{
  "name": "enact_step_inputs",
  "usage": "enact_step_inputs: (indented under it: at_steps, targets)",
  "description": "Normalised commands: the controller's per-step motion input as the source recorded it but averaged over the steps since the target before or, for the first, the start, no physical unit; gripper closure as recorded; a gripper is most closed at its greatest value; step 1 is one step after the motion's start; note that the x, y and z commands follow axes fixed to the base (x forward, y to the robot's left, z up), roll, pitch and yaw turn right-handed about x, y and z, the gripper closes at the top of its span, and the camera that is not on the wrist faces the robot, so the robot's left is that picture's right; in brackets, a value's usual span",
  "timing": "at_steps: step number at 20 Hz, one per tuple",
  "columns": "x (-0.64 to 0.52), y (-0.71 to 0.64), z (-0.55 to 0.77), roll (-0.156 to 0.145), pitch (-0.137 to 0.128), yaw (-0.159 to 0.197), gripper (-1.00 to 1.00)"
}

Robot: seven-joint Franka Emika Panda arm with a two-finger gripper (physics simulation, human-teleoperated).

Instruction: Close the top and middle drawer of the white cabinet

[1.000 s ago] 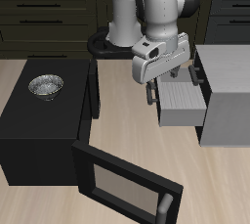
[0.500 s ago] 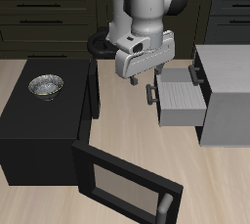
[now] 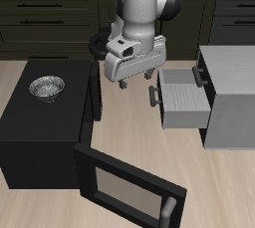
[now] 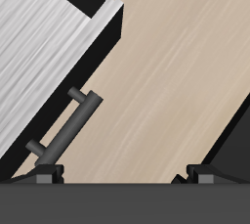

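Drawers on the white cabinet [image 3: 227, 98]: the middle drawer [image 3: 185, 103] is pulled out toward the counter's centre, the top drawer [image 3: 183, 75] is shut; both look rigid and free-sliding, so we'd push flat on the front panel beside the black bar handle [image 4: 66, 125], not grab it. Gripper [image 3: 132, 80] hangs off the drawer front over bare counter, wrist tilted, holding nothing. We see only the fingertips [image 4: 47, 175], seemingly wide apart.

The cabinet [image 3: 231, 93] runs off the exterior view's edge. The arm leaves the gripper [image 3: 132, 79] jaws in view there. The microwave door [image 3: 129, 187] is cropped.
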Motion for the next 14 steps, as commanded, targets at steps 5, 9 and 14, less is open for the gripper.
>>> enact_step_inputs:
  at_steps: [5,9,14]
  targets:
    - [-0.01,-0.11,-0.08,-0.022,0.007,0.003,-1.00]
    - [0.00,-0.11,-0.05,-0.021,0.000,0.002,-1.00]
    - [0.02,-0.09,-0.16,-0.017,0.016,-0.001,-1.00]
